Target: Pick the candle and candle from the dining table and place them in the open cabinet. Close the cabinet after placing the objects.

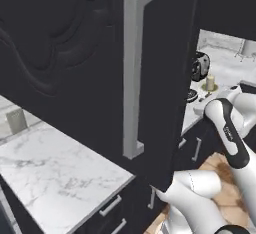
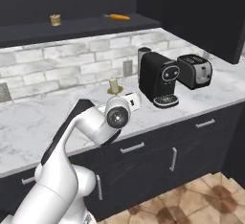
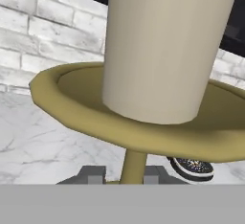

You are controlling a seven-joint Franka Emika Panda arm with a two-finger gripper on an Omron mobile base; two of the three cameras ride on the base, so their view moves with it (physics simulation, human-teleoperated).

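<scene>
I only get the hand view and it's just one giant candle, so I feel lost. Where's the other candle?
Observer: The squat golden-tan candle sits on the dark cabinet shelf, above the brick wall.
Operator: Is anything else up there?
Observer: An orange carrot lies on the same shelf, farther right in the right base view.
Operator: What's next to my candle?
Observer: A black coffee machine stands on the counter just right of the cream candle that your jaws hold, with a toaster beyond it.
</scene>
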